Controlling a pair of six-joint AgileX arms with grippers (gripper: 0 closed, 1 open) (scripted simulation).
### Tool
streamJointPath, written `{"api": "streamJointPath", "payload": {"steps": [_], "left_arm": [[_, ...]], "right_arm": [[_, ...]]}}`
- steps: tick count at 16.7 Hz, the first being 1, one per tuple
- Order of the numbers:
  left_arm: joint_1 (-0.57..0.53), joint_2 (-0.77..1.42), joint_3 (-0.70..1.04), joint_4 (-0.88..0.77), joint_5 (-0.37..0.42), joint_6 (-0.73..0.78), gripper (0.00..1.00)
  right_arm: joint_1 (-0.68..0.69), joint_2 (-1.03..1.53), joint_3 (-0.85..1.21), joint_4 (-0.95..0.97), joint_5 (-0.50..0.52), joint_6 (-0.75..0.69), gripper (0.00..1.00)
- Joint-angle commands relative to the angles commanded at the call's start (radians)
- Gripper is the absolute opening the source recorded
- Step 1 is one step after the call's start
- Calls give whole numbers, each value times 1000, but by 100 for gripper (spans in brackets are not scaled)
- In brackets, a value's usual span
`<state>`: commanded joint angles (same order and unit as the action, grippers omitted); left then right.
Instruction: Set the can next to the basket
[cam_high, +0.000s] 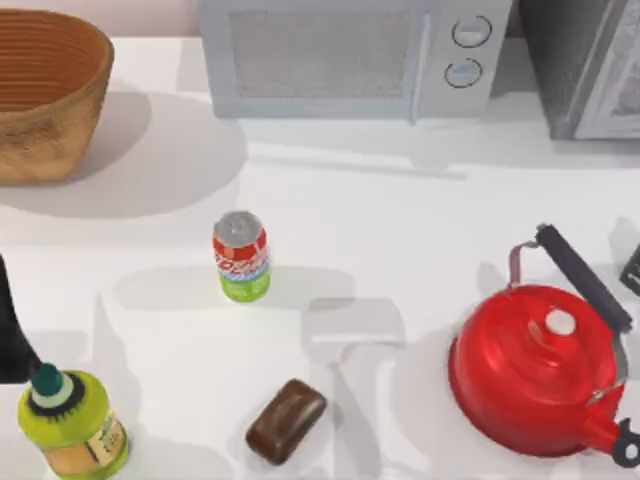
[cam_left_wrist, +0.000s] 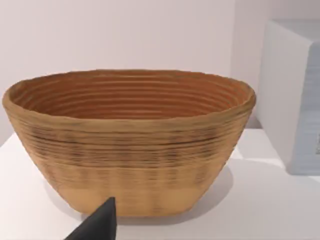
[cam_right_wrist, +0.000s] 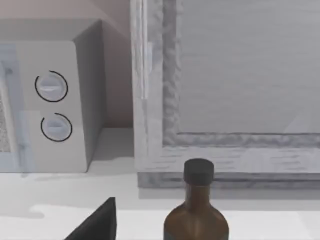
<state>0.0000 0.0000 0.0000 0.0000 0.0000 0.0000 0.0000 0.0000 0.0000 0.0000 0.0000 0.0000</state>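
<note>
The can (cam_high: 241, 257), red with a green lower band and a silver top, stands upright near the middle of the table. The basket (cam_high: 45, 95), large, tan and woven, sits at the back left corner, well apart from the can. My left arm (cam_high: 10, 335) stands at the left edge, beside the lime-green bottle and left of the can. A dark tip of my left gripper (cam_left_wrist: 97, 225) shows in the left wrist view, with the basket (cam_left_wrist: 130, 145) some way beyond it. A dark tip of my right gripper (cam_right_wrist: 97, 222) shows in the right wrist view. Nothing is held in sight.
A lime-green bottle (cam_high: 70, 425) stands at the front left and a brown bar (cam_high: 287, 420) lies at the front middle. A red kettle (cam_high: 540, 370) sits at the front right. A microwave (cam_high: 350, 55) and a grey cabinet (cam_high: 590, 65) line the back. A brown bottle (cam_right_wrist: 196, 210) stands before the cabinet.
</note>
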Motion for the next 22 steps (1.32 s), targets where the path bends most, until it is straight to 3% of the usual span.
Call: {"api": "streamJointPath", "payload": {"steps": [4, 8, 22], "left_arm": [[3, 30, 27, -23, 1, 18, 100], [19, 216, 192, -153, 4, 123, 100], [139, 1483, 1224, -933, -1, 750, 100]], "right_arm": [[0, 0, 0, 0, 0, 0, 100], [0, 0, 0, 0, 0, 0, 100], [0, 0, 0, 0, 0, 0, 100]]}}
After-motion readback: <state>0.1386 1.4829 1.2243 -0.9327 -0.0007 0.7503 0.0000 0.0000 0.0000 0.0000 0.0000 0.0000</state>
